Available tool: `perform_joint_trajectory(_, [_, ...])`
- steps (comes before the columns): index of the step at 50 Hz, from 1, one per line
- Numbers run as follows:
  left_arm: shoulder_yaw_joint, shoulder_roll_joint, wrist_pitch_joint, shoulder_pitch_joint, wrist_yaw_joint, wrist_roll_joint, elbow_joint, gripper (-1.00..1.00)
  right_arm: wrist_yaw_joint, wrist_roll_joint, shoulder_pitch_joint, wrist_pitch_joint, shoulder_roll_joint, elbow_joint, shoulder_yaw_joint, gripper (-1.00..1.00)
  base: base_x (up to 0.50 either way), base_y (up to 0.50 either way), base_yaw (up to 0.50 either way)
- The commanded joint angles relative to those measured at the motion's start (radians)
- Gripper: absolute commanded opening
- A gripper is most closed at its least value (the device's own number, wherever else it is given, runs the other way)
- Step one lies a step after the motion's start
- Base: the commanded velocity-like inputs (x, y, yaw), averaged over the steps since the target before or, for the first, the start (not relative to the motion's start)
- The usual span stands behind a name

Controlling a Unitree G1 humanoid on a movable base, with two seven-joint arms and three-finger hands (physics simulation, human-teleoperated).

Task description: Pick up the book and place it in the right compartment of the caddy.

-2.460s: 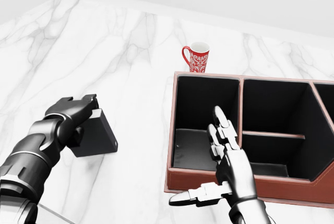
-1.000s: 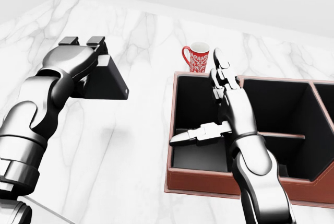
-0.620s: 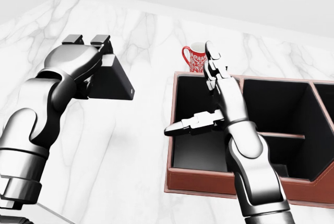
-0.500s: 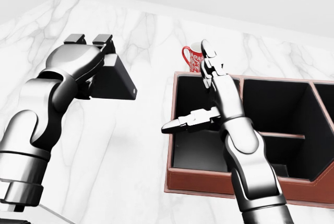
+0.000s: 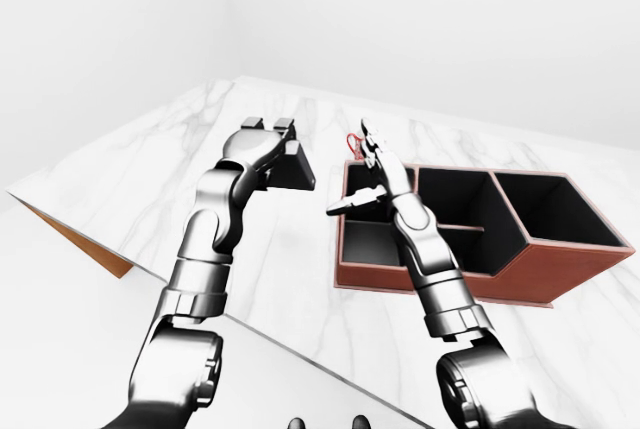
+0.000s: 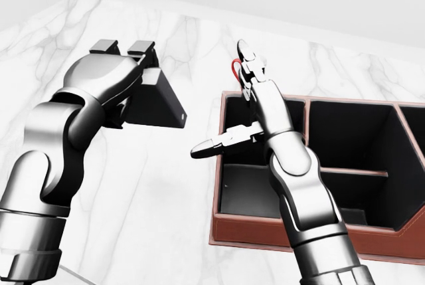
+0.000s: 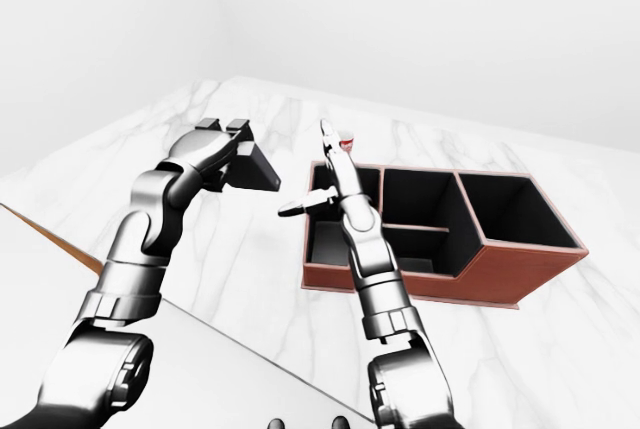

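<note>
The marble counter [image 6: 166, 185] bears the brown caddy [image 6: 265, 237]. The right hand [image 6: 247, 115], fingers spread wide, rises between caddy and book, hiding most of the red mug [image 6: 235, 67]. The left hand [image 6: 119, 76] grips the dark book [image 6: 156, 104], lifted left of those fingers.

Glossy silver-grey jointed arms, dark bands — left hand [image 6: 123, 66], right hand [image 6: 249, 109] three-fingered

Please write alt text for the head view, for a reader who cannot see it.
The robot's left hand holds a dark book in the air above a white marble counter. Its open right hand is raised over a brown caddy with black compartments.
</note>
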Motion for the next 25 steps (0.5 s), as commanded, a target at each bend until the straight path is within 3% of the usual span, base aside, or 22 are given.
perform_joint_trajectory(1, [0.016,-0.019,-0.001,0.029,-0.042,0.033,-0.134,-1.0,-0.003,-0.011,-0.055,-0.009,0.009,0.062,0.005,1.0,0.0,0.0,0.0])
perform_joint_trajectory(18, [0.018,-0.041,0.001,0.075,-0.135,0.041,-0.278,-1.0,-0.002,-0.018,-0.07,-0.031,0.029,0.102,0.016,1.0,0.0,0.0,0.0])
perform_joint_trajectory(19, [0.017,-0.042,0.001,0.076,-0.134,0.041,-0.278,-1.0,-0.006,-0.023,-0.059,-0.091,0.034,0.152,0.019,1.0,0.0,0.0,0.0])
perform_joint_trajectory(21, [0.015,-0.045,0.002,0.076,-0.134,0.044,-0.28,-1.0,-0.002,-0.026,-0.065,-0.039,0.036,0.107,0.021,1.0,0.0,0.0,0.0])
perform_joint_trajectory(25, [0.015,-0.045,0.0,0.072,-0.123,0.046,-0.265,-1.0,-0.001,-0.032,-0.057,-0.037,0.042,0.101,0.026,1.0,0.0,0.0,0.0])
